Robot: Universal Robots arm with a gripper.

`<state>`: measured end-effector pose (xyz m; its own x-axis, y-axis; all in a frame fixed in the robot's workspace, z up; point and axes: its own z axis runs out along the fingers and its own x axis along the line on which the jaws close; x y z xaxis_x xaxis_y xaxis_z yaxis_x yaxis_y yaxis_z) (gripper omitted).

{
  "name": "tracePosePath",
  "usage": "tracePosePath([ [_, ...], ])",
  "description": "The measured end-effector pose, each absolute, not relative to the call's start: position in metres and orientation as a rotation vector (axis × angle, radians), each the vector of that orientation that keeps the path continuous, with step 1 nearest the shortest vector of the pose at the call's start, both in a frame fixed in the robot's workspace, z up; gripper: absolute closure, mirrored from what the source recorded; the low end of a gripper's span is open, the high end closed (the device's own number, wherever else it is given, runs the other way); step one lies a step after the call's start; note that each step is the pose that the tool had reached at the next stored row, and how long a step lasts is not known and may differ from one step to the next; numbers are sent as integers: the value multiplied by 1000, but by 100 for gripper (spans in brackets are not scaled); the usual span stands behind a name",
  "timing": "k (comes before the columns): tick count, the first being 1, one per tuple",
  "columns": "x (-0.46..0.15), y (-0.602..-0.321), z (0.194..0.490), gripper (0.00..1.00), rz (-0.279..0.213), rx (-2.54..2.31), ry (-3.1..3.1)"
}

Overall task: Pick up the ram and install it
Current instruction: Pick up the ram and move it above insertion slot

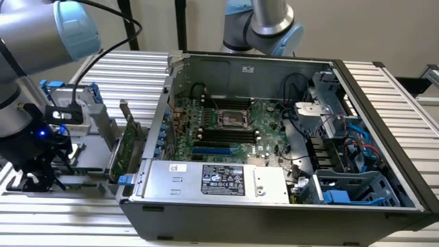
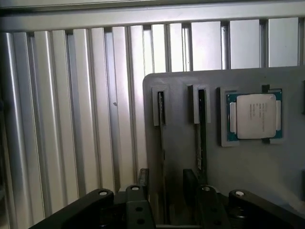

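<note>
Grey tray [image 2: 257, 167] — pincer [image 2: 166, 183] straddles ram [image 2: 161, 109].

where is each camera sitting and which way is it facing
exterior view: off the arm, raised, looking down into the open computer case on the ribbed table; arm and gripper at the view's left.
wrist view: on the wrist, facing down past the gripper at a grey holder with ram and processor.
shared: gripper, ribbed table.
</note>
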<state>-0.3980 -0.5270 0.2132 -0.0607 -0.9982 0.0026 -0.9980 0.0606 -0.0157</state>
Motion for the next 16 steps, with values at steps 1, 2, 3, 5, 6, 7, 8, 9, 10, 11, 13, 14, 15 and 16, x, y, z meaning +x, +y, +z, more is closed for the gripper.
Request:
tracePosePath([
  [1,-399,-527,211,0,-21,-2150,2279],
  [2,-399,-527,210,0,-21,-2153,2276],
  [3,-400,-527,208,0,-20,-2155,2273],
  [5,-400,-527,204,0,-20,-2160,2268],
  [6,-401,-527,202,0,-19,-2162,2266],
  [7,-401,-527,201,0,-19,-2164,2264],
  [8,-401,-527,200,0,-18,-2165,2262],
  [9,-401,-527,199,0,-17,-2165,2261],
  [10,-401,-527,199,0,-16,-2166,2260],
  [11,-401,-527,198,0,-15,-2166,2259],
  [13,-401,-527,197,0,-11,-2168,2258],
  [14,-400,-527,197,0,-8,-2168,2258],
  [15,-400,-527,197,0,-5,-2169,2259],
  [16,-399,-527,197,0,-1,-2170,2260],
])
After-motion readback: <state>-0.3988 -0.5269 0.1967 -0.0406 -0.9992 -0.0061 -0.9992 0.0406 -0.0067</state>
